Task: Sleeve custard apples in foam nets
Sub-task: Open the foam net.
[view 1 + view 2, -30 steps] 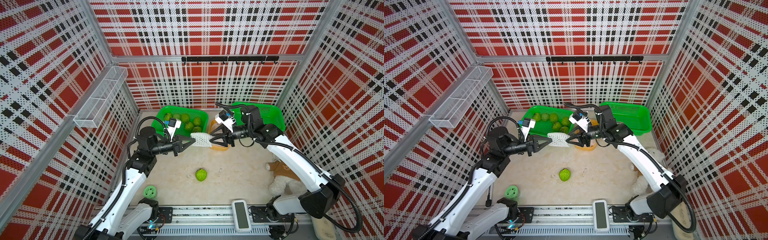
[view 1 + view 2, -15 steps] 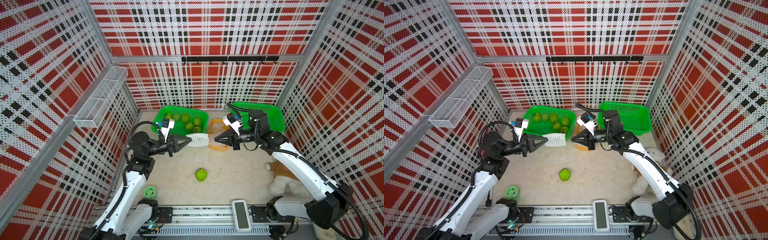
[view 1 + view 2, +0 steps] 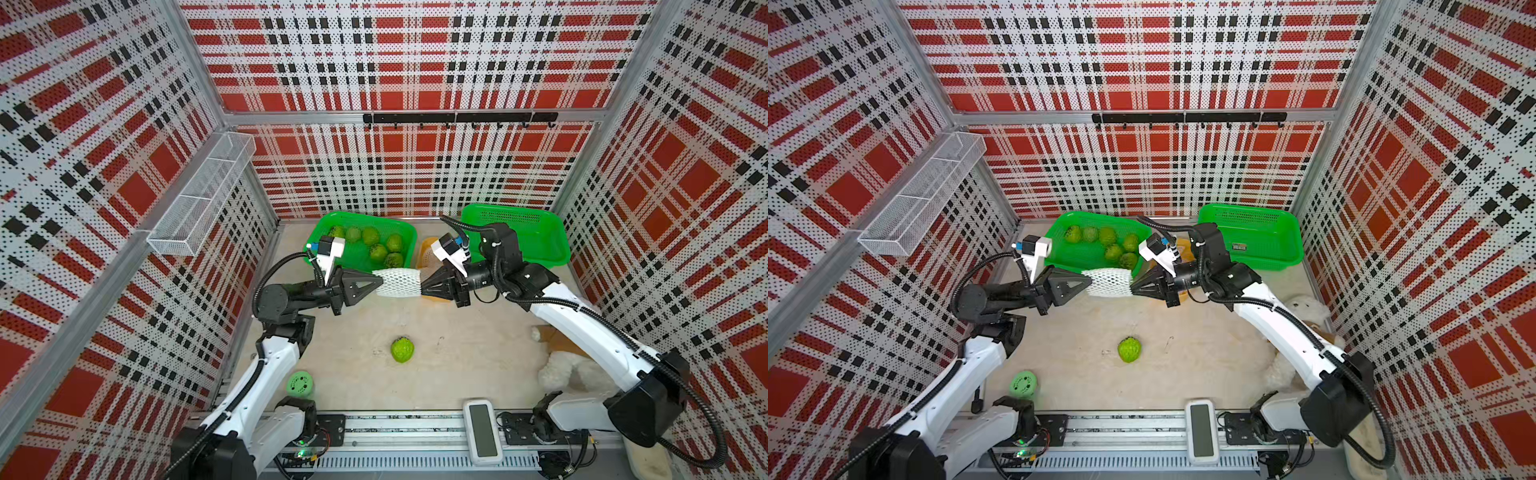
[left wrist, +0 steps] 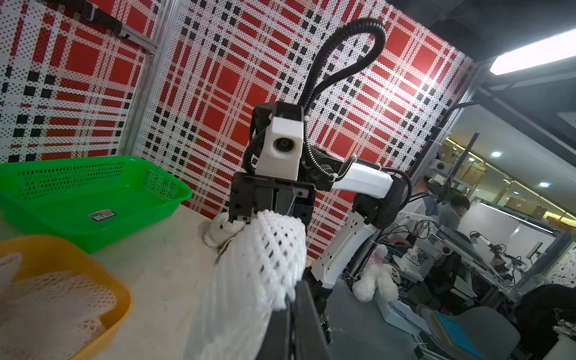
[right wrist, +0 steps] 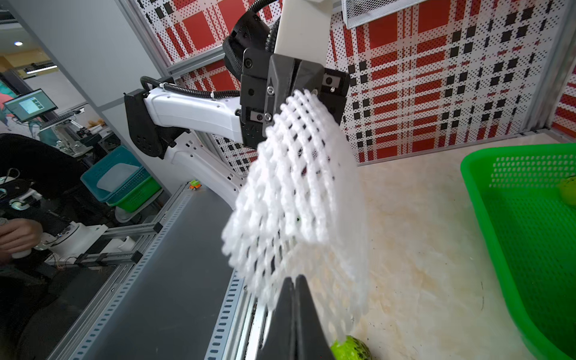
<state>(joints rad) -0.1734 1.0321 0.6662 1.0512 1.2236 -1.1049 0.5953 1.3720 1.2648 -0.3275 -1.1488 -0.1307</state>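
**Foam net held in the air between two closed grippers**

In both top views a white foam net lies level above the table, clear of its surface, in front of the near rim of a green basket. The left gripper is pinched on one end of the sleeve, which narrows to the fingertips there. The right gripper meets the opposite end with its jaws pressed together. In the right wrist view its black fingers close to a single seam, and the mesh reaches their tips. Whether the net's edge sits between them is hard to make out from this angle, though it appears gripped.

Six custard apples lie in the green basket, behind the net. A seventh custard apple rests alone on the table, nearer the front and well apart from both grippers. A second green basket stands at the back behind the right arm. Between the two baskets is a yellow basket holding further foam nets. A round green object with dark holes lies beside the left arm's base. A white plush bear sits under the right arm.
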